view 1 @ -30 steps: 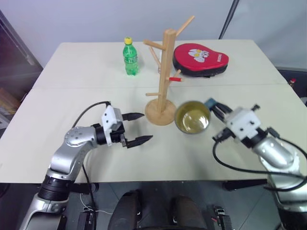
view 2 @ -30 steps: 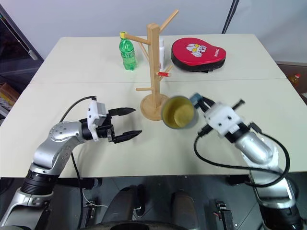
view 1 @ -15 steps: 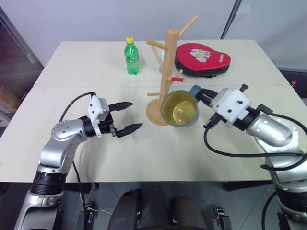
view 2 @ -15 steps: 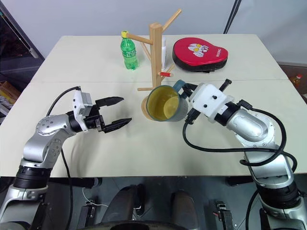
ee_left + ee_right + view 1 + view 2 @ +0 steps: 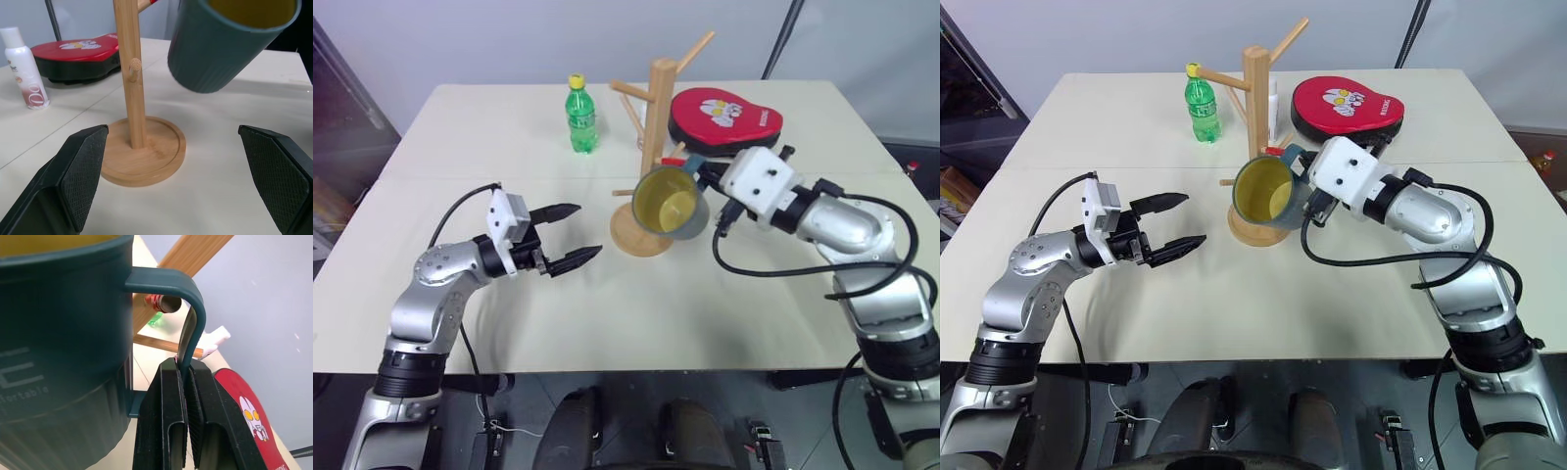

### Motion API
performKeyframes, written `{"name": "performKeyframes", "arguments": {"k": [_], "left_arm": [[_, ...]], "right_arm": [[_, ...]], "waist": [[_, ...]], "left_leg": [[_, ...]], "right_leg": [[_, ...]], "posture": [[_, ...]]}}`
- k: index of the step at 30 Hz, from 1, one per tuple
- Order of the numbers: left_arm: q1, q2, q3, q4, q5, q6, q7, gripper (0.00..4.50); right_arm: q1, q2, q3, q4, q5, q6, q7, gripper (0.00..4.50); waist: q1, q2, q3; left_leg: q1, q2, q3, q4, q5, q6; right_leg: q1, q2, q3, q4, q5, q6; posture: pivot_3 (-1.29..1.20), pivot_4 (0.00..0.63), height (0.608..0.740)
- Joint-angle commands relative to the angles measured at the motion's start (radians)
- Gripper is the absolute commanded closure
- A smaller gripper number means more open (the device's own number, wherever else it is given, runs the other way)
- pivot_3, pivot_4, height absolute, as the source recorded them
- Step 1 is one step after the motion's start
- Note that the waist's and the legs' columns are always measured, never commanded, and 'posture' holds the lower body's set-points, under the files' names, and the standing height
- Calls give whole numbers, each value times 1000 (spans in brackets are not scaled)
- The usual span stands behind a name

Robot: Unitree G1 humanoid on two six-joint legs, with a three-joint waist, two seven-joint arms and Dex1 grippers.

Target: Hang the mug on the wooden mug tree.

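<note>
right gripper [image 5: 185, 382] pinches the handle of the mug [image 5: 670, 203], held in the air beside the tree [image 5: 652, 147]. rigid, likely light and hard-to-break plastic; thin-handle grip may swivel. left gripper [image 5: 570, 236] wide, empty.

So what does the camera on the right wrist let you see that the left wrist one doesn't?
The right wrist view alone shows the right gripper pinching the mug by its loop handle, the red-tipped peg seen through that loop, and pale lettering on the mug's side. The left wrist view alone shows the left gripper standing open, the round base of the wooden mug tree, and the whole white bottle. Both show the mug held in the air, part of the tree, and the red case.
</note>
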Motion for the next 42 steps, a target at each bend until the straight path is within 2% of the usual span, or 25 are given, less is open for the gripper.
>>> {"name": "performKeyframes", "arguments": {"k": [1,13,16,19,21,27,32,36,42], "left_arm": [[-10,-3,20,-44,-19,-1,10,0],[-4,-15,16,-69,-21,10,28,0],[-4,-16,18,-72,-22,11,31,0],[-5,-16,20,-74,-24,13,32,0],[-4,-15,23,-75,-28,16,33,0],[1,-14,43,-57,-41,57,72,0],[29,-83,109,36,-9,38,222,0],[80,-121,151,113,50,-16,323,0],[146,-131,179,140,105,-71,398,0]], "right_arm": [[-57,12,11,17,-15,-34,9,4434],[-146,50,78,122,-64,-41,29,4434],[-155,55,72,119,-70,-44,26,3533],[-152,42,49,99,-75,-48,22,2045],[-132,21,16,69,-65,-41,29,2045],[73,17,-237,-70,96,52,36,2045],[332,201,-469,-86,265,78,-57,2045],[484,325,-485,20,253,-86,-109,2045],[527,370,-420,121,233,-220,-129,2045]], "waist": [[-1,0,0],[-1,0,0],[-1,0,0],[-1,0,0],[-1,0,0],[7,-1,0],[6,-2,-1],[-4,-1,-1],[-19,-2,-1]], "left_leg": [[0,0,0,0,0,0],[0,0,0,0,0,0],[0,0,0,0,0,0],[0,0,0,0,0,0],[0,0,0,0,0,0],[0,0,0,0,0,0],[2,0,0,-1,0,0],[2,1,1,-1,0,0],[2,1,2,0,0,0]], "right_leg": [[0,0,0,0,0,0],[0,0,0,0,0,0],[0,0,0,0,0,0],[0,0,0,0,0,0],[0,0,0,0,0,0],[1,0,0,-1,0,1],[3,-1,0,-1,1,1],[2,0,1,0,1,1],[0,0,2,2,2,0]], "posture": [[0,150,740],[0,150,740],[0,150,740],[0,150,740],[0,150,740],[0,150,740],[0,150,740],[0,150,740],[0,150,740]]}}
